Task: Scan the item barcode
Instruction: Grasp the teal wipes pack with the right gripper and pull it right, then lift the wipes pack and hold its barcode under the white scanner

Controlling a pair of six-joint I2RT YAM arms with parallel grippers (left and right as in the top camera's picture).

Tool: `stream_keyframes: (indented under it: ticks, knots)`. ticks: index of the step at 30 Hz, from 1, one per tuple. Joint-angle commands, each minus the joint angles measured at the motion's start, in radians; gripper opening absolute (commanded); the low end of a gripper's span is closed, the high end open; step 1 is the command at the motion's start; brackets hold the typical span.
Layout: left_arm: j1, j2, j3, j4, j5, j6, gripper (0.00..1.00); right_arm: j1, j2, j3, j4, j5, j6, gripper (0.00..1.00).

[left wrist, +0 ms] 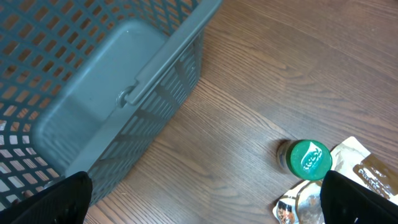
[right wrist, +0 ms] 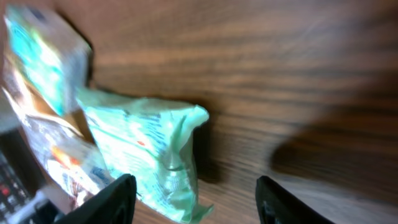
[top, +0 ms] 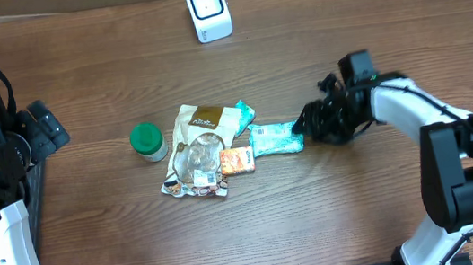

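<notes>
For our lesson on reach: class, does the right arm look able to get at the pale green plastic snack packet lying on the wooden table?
Probably yes. The right gripper sits open at one end of the pale green plastic snack packet, and nothing stands between them.

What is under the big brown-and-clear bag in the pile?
A teal packet pokes out from beneath the bag at its upper right corner; most of it is covered. Anything else under the bag is hidden.

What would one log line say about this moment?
left gripper: open, by grey plastic basket | right gripper: open, at pale green plastic packet, not gripping
</notes>
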Motion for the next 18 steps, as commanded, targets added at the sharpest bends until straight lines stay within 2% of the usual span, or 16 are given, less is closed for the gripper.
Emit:
stream_keyframes:
  ticks: [1, 4, 8, 10, 12, 13, 18]
  knots:
    - [0.005, -0.009, 0.006, -0.002, -0.007, -0.018, 1.00, 0.014, -0.014, -0.118, 0.119, -0.036, 0.110, 0.57]
    - [0.005, -0.009, 0.006, -0.002, -0.007, -0.018, 1.00, 0.015, -0.014, -0.178, 0.235, -0.093, 0.119, 0.55]
    - [0.005, -0.009, 0.006, -0.002, -0.007, -0.018, 1.00, 0.015, -0.014, -0.225, 0.337, -0.099, 0.136, 0.47]
    - [0.005, -0.009, 0.006, -0.002, -0.007, -0.018, 0.99, 0.015, -0.014, -0.229, 0.355, -0.099, 0.138, 0.28]
    - [0.005, -0.009, 0.006, -0.002, -0.007, -0.018, 1.00, 0.014, -0.014, -0.229, 0.377, -0.118, 0.137, 0.15]
    - [0.005, -0.009, 0.006, -0.002, -0.007, -0.018, 1.00, 0.014, -0.015, -0.228, 0.389, -0.132, 0.138, 0.04]
    - [0.005, -0.009, 0.006, -0.002, -0.007, -0.018, 1.00, 0.013, -0.060, -0.174, 0.333, -0.177, 0.125, 0.04]
